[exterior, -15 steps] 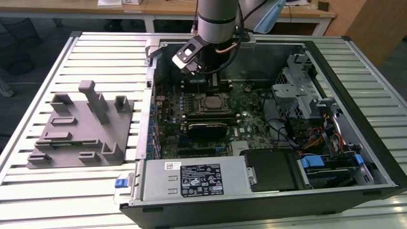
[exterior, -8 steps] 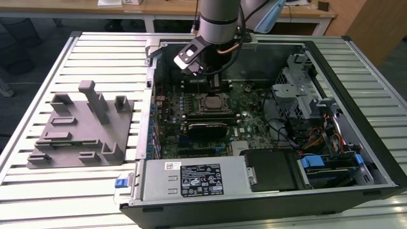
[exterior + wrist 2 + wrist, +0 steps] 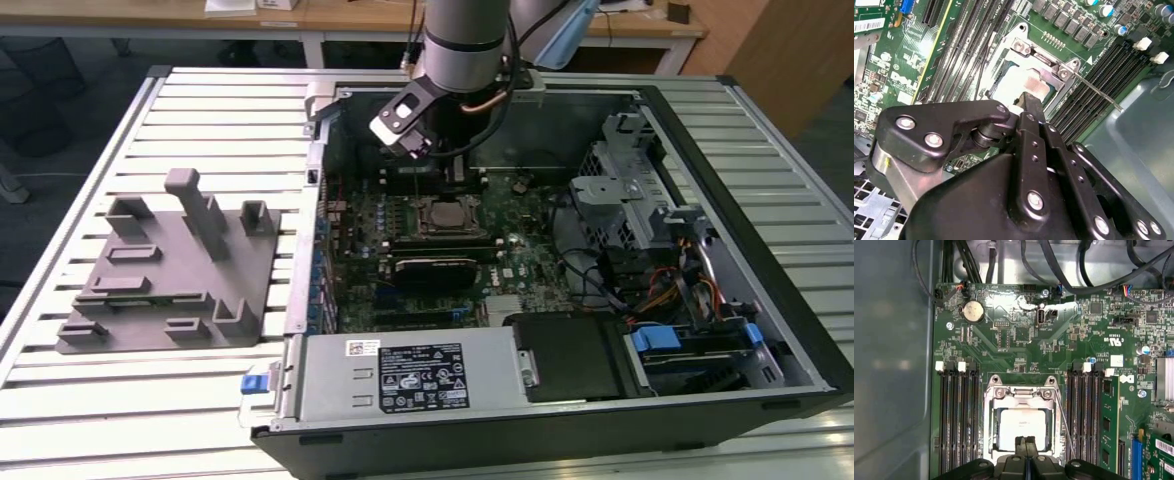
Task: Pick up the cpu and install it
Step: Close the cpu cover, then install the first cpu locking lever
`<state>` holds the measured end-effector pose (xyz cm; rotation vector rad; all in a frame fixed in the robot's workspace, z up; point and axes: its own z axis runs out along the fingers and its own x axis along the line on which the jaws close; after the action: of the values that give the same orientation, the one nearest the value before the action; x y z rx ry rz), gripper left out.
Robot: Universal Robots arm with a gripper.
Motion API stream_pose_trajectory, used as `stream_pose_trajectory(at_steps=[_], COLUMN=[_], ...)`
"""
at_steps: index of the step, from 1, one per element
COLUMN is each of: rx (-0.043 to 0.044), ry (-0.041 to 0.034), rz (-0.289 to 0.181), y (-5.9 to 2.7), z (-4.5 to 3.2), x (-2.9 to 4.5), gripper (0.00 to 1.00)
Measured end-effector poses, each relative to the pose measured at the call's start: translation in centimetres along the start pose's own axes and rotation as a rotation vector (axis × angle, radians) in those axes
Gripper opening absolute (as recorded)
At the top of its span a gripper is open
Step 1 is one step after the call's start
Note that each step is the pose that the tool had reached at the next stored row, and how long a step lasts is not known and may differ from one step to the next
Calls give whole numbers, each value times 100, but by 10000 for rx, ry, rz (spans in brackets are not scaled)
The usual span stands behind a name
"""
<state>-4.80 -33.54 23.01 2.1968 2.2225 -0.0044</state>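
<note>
Down inside the open black computer case (image 3: 747, 330), the cpu (image 3: 1021, 425), a small flat square chip with a silvery-white metal top, sits within the silver metal socket frame (image 3: 1021, 392) on the green motherboard (image 3: 1019, 350). It lies flat with its metal top facing up. Being square, it has no long axis; its edges run parallel to the frame's sides and to the black memory slots (image 3: 954, 425) flanking the frame. The black two-fingered gripper (image 3: 1025, 441) hangs directly over the frame, its tips above one edge of the chip rather than its centre. In both wrist views the fingers are pressed together with only a thin seam between them and nothing clamped. Whether the tips touch the chip cannot be told. A grey plastic fixture block (image 3: 160, 290) stands on the slatted metal table (image 3: 134, 410), well apart from the frame.
</note>
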Motion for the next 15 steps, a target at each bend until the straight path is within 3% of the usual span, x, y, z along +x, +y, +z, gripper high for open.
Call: stream_pose_trajectory(at_steps=[15], rx=[0], ry=[0], rz=[-31], y=[11], z=[0], x=[0], gripper=[11])
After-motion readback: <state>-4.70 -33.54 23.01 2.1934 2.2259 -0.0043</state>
